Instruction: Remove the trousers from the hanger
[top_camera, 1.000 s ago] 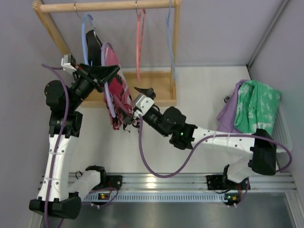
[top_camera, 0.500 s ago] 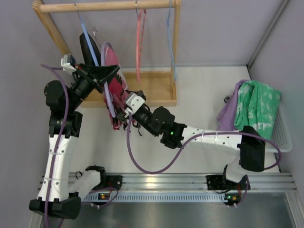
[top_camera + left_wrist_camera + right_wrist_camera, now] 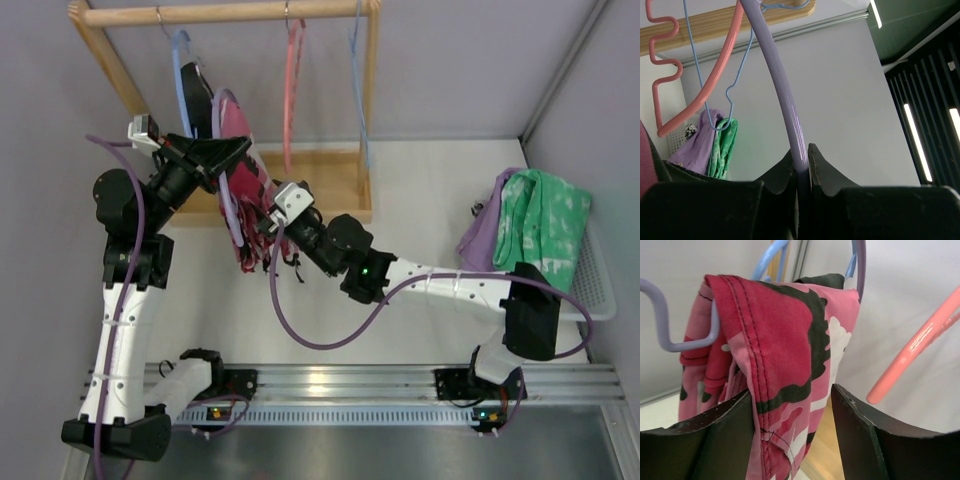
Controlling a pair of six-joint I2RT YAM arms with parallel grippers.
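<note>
Magenta-pink camouflage-print cloth trousers (image 3: 790, 330) sit between the right gripper's (image 3: 790, 390) part-open jaws; the left gripper (image 3: 801, 150) clamps the thin lilac plastic hanger (image 3: 786, 100).

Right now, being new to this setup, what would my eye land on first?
The magenta-pink camouflage-print cloth trousers draped over the thin lilac plastic hanger, beside the wooden rack. The left gripper pinches that hanger's arm; the right gripper has its jaws either side of the trousers' fold.
</note>
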